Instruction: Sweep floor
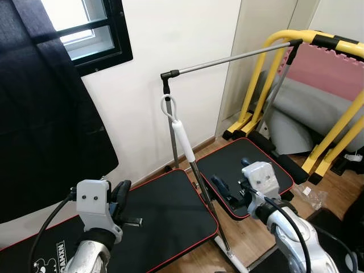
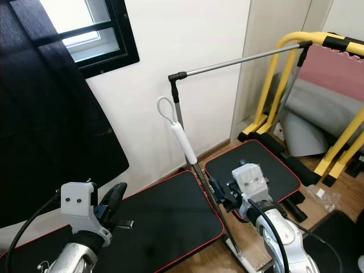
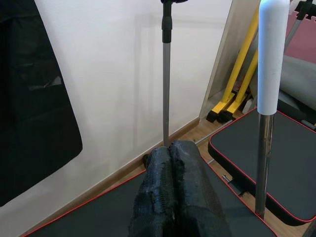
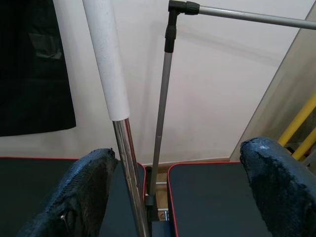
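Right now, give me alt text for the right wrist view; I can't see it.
The right gripper is open, its fingers on either side of the broom handle, whose white grip rises above. Behind stand a grey rack pole, black mats and a white wall.

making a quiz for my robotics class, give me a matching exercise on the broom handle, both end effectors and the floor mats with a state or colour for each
Things
1. broom handle
2. left end effector
3. right end effector
4. floor mats

States or colours
A. black with a red edge
B. fingers shut together, nothing between them
C. white grip over a metal shaft
D. fingers spread wide, the shaft near one finger

Pairs: 1-C, 2-B, 3-D, 4-A
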Available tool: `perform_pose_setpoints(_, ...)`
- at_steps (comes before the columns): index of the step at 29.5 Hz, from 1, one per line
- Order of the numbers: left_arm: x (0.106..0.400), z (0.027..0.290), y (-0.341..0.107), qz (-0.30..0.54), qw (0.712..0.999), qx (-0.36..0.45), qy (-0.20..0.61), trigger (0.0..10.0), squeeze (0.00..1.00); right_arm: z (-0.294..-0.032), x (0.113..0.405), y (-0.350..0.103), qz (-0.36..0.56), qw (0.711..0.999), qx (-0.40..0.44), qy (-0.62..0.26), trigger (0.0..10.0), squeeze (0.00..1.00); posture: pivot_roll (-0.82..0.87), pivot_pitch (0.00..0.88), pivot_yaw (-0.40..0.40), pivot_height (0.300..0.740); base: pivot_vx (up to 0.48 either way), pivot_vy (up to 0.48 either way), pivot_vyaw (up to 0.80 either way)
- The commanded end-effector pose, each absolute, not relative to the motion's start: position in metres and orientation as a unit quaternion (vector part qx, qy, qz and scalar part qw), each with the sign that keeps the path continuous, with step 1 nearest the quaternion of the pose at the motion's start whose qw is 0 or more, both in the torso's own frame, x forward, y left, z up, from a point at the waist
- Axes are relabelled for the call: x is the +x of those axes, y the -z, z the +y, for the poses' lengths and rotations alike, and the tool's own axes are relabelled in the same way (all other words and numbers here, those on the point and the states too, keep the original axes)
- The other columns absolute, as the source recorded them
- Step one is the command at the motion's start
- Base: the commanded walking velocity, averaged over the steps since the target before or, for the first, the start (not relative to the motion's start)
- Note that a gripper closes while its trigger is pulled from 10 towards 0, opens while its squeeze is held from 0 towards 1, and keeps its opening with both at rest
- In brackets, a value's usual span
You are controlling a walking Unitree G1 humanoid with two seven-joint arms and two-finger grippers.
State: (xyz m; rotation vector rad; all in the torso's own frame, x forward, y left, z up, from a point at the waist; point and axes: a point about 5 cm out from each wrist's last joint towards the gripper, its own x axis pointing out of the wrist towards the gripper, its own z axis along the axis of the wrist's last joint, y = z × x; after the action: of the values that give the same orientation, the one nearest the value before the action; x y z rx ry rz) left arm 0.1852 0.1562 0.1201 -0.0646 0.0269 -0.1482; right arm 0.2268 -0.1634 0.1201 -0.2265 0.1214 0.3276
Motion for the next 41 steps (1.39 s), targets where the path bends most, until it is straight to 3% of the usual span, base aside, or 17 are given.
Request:
perform_pose_setpoints(1,0.184,0.155,-0.116,0.023,0.995,-0.033,0.096,10.0,0.00,-0.163,0.227,-0.115,0.074,0.978,-0.106,-0.165,10.0,0.00,-0.15,0.050,-0.010,0.740,0.000,0.000,0.00)
perform_pose_setpoints(19,0.184,0.155,-0.117,0.023,0.995,-0.031,0.097,10.0,0.00,-0.165,0.229,-0.114,0.090,0.977,-0.103,-0.165,10.0,0.00,-0.14,0.054,-0.007,0.740,0.000,0.000,0.00)
perform_pose_setpoints(33,0.188,0.153,-0.125,0.012,0.994,0.017,0.108,10.0,0.00,-0.207,0.250,-0.125,0.090,0.984,-0.131,-0.085,10.0,0.00,-0.14,0.065,-0.014,0.740,0.000,0.000,0.00)
perform_pose_setpoints(41,0.190,0.152,-0.123,0.014,0.992,-0.016,0.126,10.0,0.00,-0.199,0.245,-0.126,0.089,0.977,-0.132,-0.142,10.0,0.00,-0.15,0.065,-0.008,0.740,0.000,0.000,0.00)
